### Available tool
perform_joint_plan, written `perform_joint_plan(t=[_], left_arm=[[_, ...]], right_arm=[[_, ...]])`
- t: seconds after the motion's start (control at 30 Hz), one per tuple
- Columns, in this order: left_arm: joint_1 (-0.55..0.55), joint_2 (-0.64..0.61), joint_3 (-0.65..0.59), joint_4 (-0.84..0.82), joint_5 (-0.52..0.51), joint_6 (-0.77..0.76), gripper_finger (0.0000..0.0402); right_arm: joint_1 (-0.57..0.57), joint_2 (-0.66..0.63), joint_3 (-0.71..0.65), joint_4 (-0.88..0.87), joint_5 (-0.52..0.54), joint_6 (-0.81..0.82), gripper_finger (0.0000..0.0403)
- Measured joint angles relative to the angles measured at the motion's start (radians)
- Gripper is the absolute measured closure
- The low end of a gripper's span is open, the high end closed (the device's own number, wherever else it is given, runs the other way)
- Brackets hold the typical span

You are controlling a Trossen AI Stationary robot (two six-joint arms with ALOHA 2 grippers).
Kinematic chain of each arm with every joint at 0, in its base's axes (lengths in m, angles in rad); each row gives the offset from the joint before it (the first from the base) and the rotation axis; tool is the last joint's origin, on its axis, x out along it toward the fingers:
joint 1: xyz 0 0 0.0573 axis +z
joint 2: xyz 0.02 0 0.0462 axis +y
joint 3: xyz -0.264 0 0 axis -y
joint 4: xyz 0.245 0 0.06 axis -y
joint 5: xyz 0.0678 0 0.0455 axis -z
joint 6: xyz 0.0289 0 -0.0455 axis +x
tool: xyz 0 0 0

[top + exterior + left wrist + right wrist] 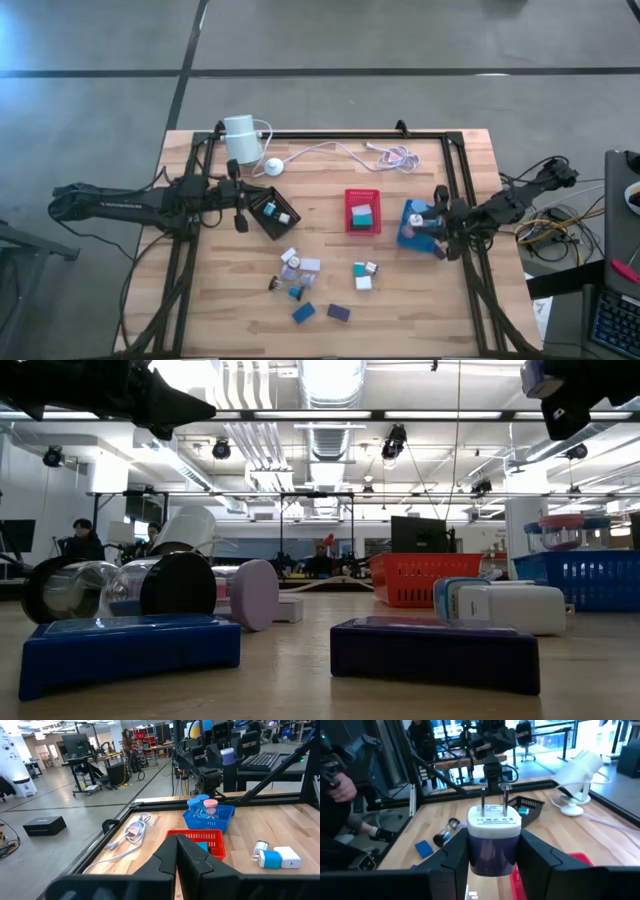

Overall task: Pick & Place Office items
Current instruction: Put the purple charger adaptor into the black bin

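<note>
At the right of the high view the right gripper (441, 240) hangs over the near edge of the blue tray (408, 232), and the right wrist view shows its two fingers (457, 850) clamped on a purple-and-white plug adapter (494, 840) with its two metal prongs pointing up. At the left, the left gripper (240, 222) sits just beside the black tray (262, 218), its fingers pressed together with nothing between them, as the left wrist view shows (176, 862). The red tray (363, 211) in the middle of the frame holds a teal block (362, 215). Most of the remaining office items lie loose on the wooden table (200, 310) in the lower centre: a blue block (303, 313), a purple block (338, 313), and a teal-and-white charger (364, 270). A white cylinder (240, 139) with its cable stands at the upper left.
</note>
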Motion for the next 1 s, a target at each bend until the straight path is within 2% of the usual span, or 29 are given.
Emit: perform_joint_plan(t=[0.13,0.3,0.47,0.73,0.83,1.0], left_arm=[[-0.006,0.012,0.0,0.036,0.0,0.05,0.0385],[-0.032,0.112,0.001,0.117,-0.001,0.162,0.0355],[-0.09,0.265,0.04,0.216,-0.007,0.355,0.0301],[-0.174,0.457,0.263,0.262,-0.11,0.648,0.0221],[-0.197,0.519,0.359,0.261,-0.117,0.744,0.0204],[-0.219,0.62,0.493,0.263,-0.151,0.922,0.0188]], right_arm=[[-0.014,0.037,0.01,0.086,0.0,-0.003,0.0284],[-0.054,0.144,0.068,0.118,-0.005,-0.009,0.0284],[-0.147,0.245,0.148,0.133,-0.12,0.048,0.0284],[-0.307,0.424,0.29,0.142,-0.285,0.057,0.0284],[-0.372,0.487,0.345,0.142,-0.324,0.101,0.0284],[-0.464,0.586,0.433,0.155,-0.453,0.105,0.0284]])
